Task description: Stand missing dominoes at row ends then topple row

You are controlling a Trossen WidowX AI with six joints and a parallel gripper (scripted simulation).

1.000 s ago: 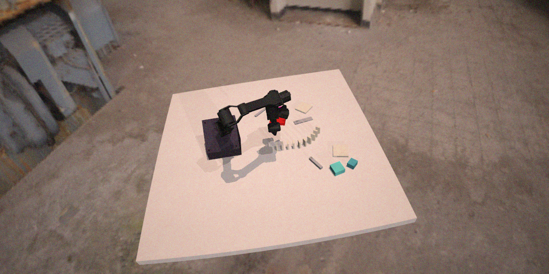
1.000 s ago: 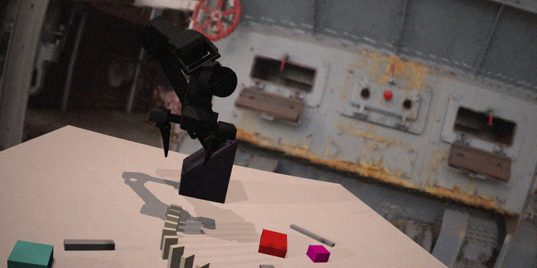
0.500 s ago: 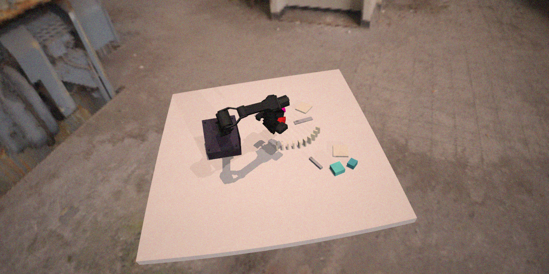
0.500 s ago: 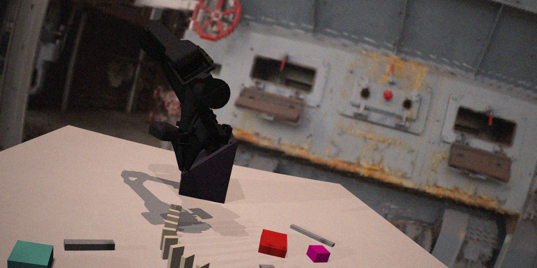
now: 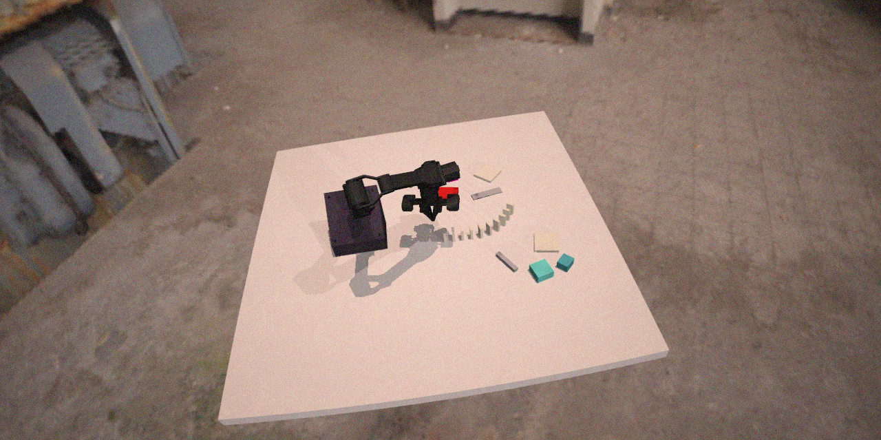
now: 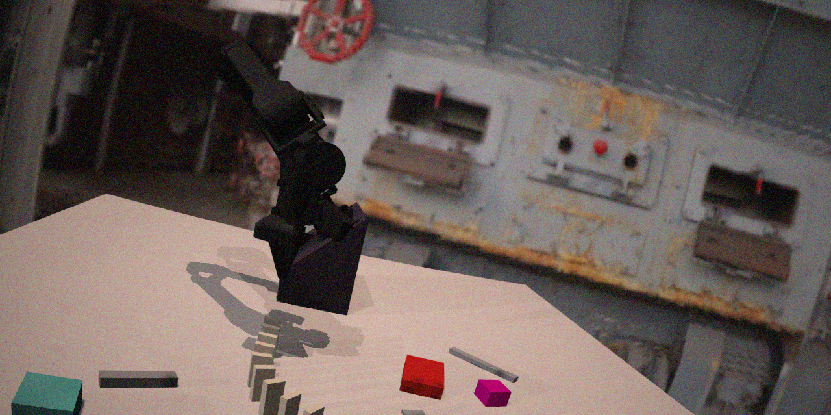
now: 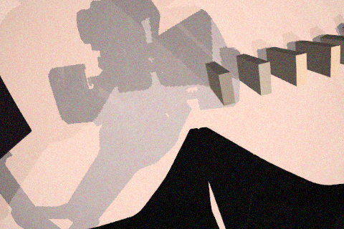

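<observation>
A curved row of small beige dominoes [image 5: 483,227] [image 6: 262,380] [image 7: 287,65] stands upright on the white table [image 5: 400,345]. Its near end domino [image 5: 443,235] [image 7: 221,82] stands in the arm's shadow. My gripper [image 5: 433,213] [image 6: 282,275] [image 7: 198,136] is shut with nothing between the fingers. It hangs a little above the table, just beyond that end domino and apart from it. In the wrist view the closed fingertips point toward the end of the row.
Two grey bars [image 5: 486,193] [image 5: 506,261] [image 6: 137,378] lie flat beside the row. Two cream tiles [image 5: 486,173] [image 5: 546,242], two teal blocks [image 5: 540,270] [image 5: 564,262], a red block [image 5: 448,191] [image 6: 422,376] and a magenta block [image 6: 492,392] lie around. The arm's dark base [image 5: 355,221] stands left.
</observation>
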